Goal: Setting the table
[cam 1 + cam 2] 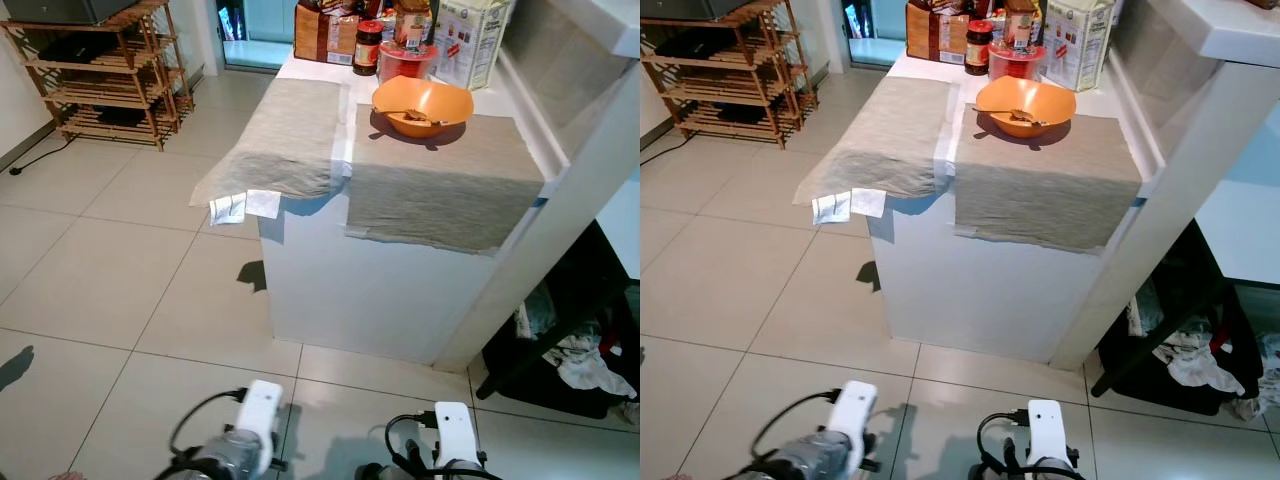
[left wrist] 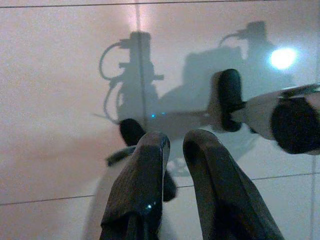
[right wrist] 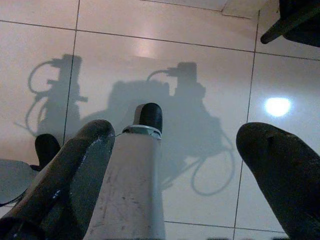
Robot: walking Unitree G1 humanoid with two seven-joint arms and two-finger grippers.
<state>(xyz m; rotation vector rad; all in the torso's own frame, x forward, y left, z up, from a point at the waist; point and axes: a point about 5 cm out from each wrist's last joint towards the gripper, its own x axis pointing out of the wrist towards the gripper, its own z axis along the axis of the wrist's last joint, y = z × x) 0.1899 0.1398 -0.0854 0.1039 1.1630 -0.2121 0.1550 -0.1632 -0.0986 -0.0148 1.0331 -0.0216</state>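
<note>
A white table (image 1: 380, 285) stands ahead with two grey placemats on it, the left one (image 1: 290, 135) and the right one (image 1: 445, 180), both hanging over the front edge. An orange bowl (image 1: 422, 105) with cutlery in it sits at the far end of the right placemat. Both arms hang low over the floor tiles, left arm (image 1: 250, 430) and right arm (image 1: 452, 440), well short of the table. My left gripper (image 2: 175, 142) has its fingers nearly together with nothing between them. My right gripper (image 3: 175, 135) is spread wide and holds nothing.
Jars, a red tub and cartons (image 1: 400, 40) crowd the table's far end. A white wall ledge (image 1: 590, 120) borders the table on the right, with a dark basket of cloths (image 1: 580, 360) below. A wooden rack (image 1: 100, 75) stands far left. White paper (image 1: 245, 205) hangs under the left placemat.
</note>
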